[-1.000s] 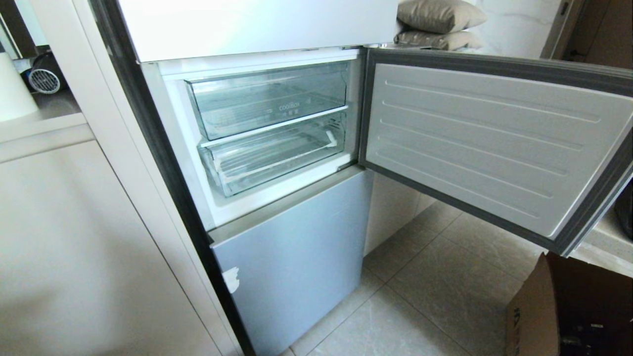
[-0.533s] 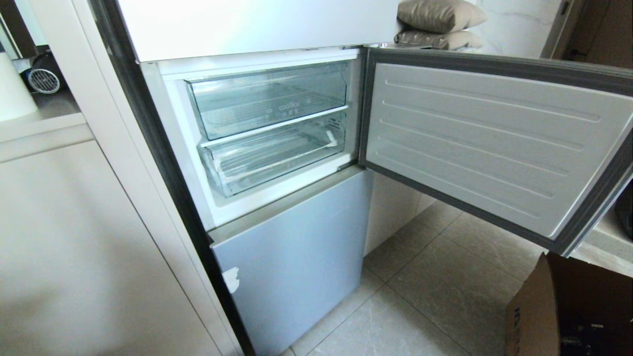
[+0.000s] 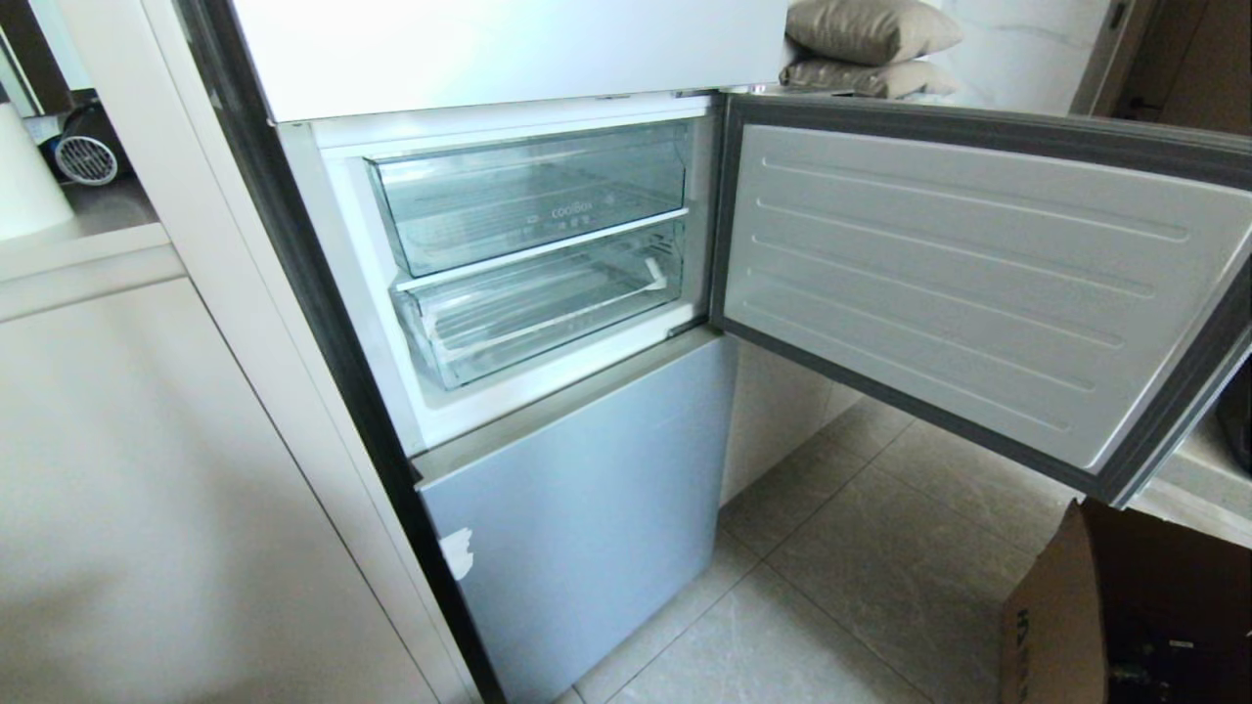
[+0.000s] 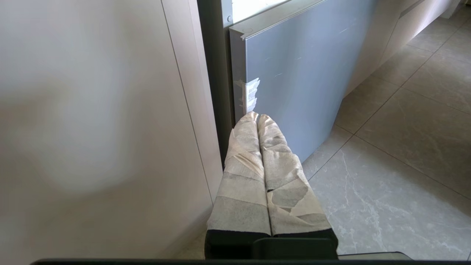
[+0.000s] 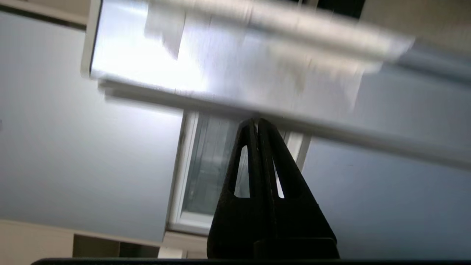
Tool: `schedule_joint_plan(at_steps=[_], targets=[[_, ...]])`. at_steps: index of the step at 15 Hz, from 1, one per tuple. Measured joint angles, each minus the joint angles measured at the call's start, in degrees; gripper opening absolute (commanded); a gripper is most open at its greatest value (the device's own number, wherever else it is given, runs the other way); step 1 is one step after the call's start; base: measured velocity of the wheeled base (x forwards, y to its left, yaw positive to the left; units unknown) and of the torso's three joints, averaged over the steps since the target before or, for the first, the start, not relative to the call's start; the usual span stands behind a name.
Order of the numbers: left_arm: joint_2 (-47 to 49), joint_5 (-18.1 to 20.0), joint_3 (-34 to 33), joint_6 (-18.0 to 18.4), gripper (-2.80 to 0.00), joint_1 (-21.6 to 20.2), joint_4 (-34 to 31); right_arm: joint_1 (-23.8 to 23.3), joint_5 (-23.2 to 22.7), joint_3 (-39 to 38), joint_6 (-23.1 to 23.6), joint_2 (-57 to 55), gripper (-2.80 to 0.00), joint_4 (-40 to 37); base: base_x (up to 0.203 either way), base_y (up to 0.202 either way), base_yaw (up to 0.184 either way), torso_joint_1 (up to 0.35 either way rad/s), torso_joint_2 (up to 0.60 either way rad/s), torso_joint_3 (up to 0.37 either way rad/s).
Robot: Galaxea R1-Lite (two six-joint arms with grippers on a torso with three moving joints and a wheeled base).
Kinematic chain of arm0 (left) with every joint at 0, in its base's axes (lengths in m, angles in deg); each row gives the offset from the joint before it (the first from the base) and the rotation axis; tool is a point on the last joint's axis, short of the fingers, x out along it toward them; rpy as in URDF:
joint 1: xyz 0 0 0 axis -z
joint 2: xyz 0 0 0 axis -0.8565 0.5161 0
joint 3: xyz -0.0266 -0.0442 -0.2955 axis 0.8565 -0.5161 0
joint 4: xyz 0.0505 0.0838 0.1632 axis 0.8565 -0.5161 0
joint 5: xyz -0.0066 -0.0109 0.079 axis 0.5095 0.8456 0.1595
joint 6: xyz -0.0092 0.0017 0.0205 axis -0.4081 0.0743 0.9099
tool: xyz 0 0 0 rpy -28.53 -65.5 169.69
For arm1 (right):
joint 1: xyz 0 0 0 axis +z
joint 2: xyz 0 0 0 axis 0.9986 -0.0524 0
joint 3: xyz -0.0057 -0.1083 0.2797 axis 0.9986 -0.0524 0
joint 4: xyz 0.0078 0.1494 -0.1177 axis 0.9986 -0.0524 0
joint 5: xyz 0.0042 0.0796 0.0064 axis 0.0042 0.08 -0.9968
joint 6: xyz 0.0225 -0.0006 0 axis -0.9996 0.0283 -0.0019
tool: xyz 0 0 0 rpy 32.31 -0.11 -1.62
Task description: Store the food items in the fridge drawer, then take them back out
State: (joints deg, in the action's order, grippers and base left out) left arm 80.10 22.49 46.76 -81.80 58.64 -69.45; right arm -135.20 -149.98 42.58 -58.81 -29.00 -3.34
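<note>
Behind the open fridge door point(image 3: 978, 293), we see two clear bins: an upper lettered bin point(image 3: 533, 196) and, below it, the fridge drawer point(image 3: 533, 313), pushed in and holding nothing. Head views from a second ago match this one, so nothing has shifted and storing has not begun; no food items are visible. Only the wrist views show the arms: the left end effector point(image 4: 257, 117), its taped fingers closed, hangs near the lower door point(image 4: 301, 73); the right end effector point(image 5: 256, 120), also closed and empty, points about level at the open door's free edge.
</note>
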Motion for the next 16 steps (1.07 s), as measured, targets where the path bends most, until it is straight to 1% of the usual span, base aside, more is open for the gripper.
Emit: schedule_joint_plan(at_steps=[3, 4, 5, 6, 7, 9, 10, 11, 12, 14, 16], targets=[[0.0, 0.0, 0.0, 0.0, -2.8, 0.0, 0.0, 0.0, -0.6, -7.9, 0.3, 6.7, -2.8, 2.7, 0.0, 0.0, 0.0, 0.0, 0.0, 0.0], [0.0, 0.0, 0.0, 0.0, -2.8, 0.0, 0.0, -1.0, 0.5, -9.8, 0.9, 8.8, -2.8, 5.0, 0.0, 0.0, 0.0, 0.0, 0.0, 0.0], [0.0, 0.0, 0.0, 0.0, -2.8, 0.0, 0.0, -3.0, 2.6, -11.0, 1.9, 10.3, -2.8, 7.8, 0.0, 0.0, 0.0, 0.0, 0.0, 0.0], [0.0, 0.0, 0.0, 0.0, -2.8, 0.0, 0.0, -4.9, 5.4, -11.4, 3.0, 11.1, -2.8, 10.3, 0.0, 0.0, 0.0, 0.0, 0.0, 0.0], [0.0, 0.0, 0.0, 0.0, -2.8, 0.0, 0.0, -6.7, 9.4, -11.6, 4.5, 11.4, -2.8, 13.0, 0.0, 0.0, 0.0, 0.0, 0.0, 0.0], [0.0, 0.0, 0.0, 0.0, -2.8, 0.0, 0.0, -8.6, 18.5, -11.6, 9.7, 10.1, -2.8, 18.0, 0.0, 0.0, 0.0, 0.0, 0.0, 0.0], [0.0, 0.0, 0.0, 0.0, -2.8, 0.0, 0.0, -9.0, 21.7, -11.6, 12.5, 8.6, -2.8, 19.8, 0.0, 0.0, 0.0, 0.0, 0.0, 0.0], [0.0, 0.0, 0.0, 0.0, -2.8, 0.0, 0.0, -9.2, 23.1, -10.9, 14.5, 6.8, -2.8, 20.8, 0.0, 0.0, 0.0, 0.0, 0.0, 0.0], [0.0, 0.0, 0.0, 0.0, -2.8, 0.0, 0.0, -9.2, 23.5, -9.4, 15.2, 4.7, -2.8, 21.1, 0.0, 0.0, 0.0, 0.0, 0.0, 0.0], [0.0, 0.0, 0.0, 0.0, -2.8, 0.0, 0.0, -8.9, 23.6, -4.9, 15.3, -0.3, -2.8, 21.0, 0.0, 0.0, 0.0, 0.0, 0.0, 0.0], [0.0, 0.0, 0.0, 0.0, -2.8, 0.0, 0.0, -7.8, 23.7, 1.1, 14.8, -5.5, -2.8, 19.0, 0.0, 0.0, 0.0, 0.0, 0.0, 0.0]])
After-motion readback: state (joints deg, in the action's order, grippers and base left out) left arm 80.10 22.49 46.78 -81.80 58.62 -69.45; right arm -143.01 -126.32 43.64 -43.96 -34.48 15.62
